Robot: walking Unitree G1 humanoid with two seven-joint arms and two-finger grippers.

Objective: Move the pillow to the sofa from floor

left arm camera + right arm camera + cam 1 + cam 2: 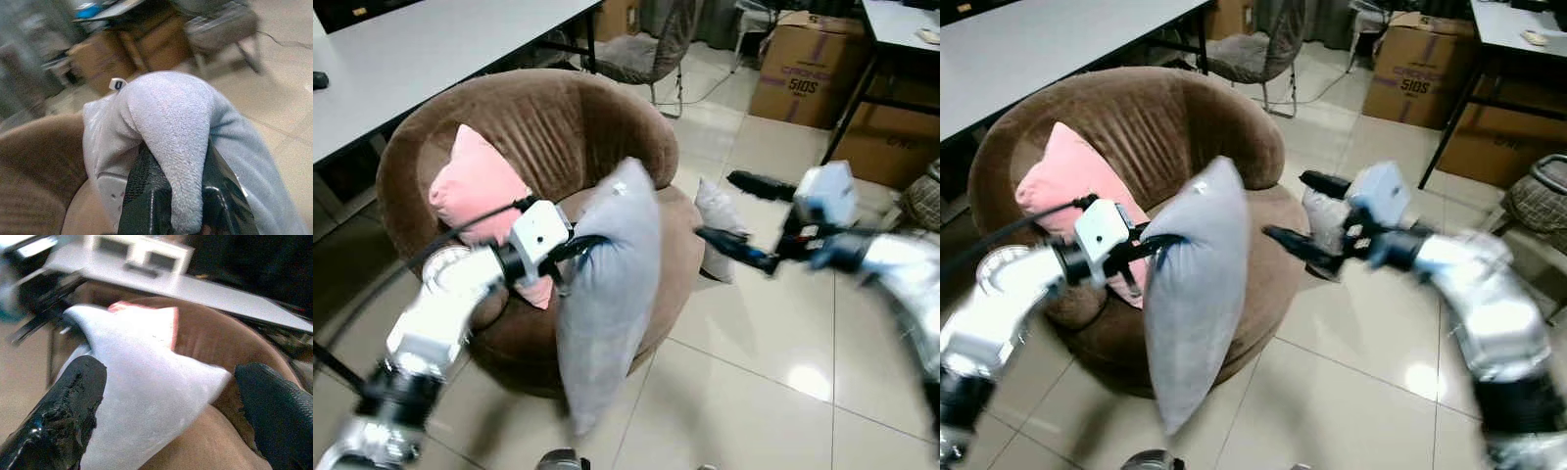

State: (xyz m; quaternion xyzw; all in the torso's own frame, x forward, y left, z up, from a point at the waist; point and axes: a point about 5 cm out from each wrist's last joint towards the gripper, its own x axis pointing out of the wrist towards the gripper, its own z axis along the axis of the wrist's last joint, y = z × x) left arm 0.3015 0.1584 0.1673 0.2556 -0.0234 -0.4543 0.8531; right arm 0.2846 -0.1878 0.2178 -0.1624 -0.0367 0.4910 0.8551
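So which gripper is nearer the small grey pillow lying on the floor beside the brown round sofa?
Right. The right gripper hovers open just beside the small grey floor pillow; the left gripper is across the brown round sofa, clamped on the large grey pillow.

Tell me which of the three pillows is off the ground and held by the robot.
The large grey pillow, pinched at its edge by the left tool, hangs before the brown sofa. The pink pillow rests on the sofa; the small grey pillow sits on the floor beside it.
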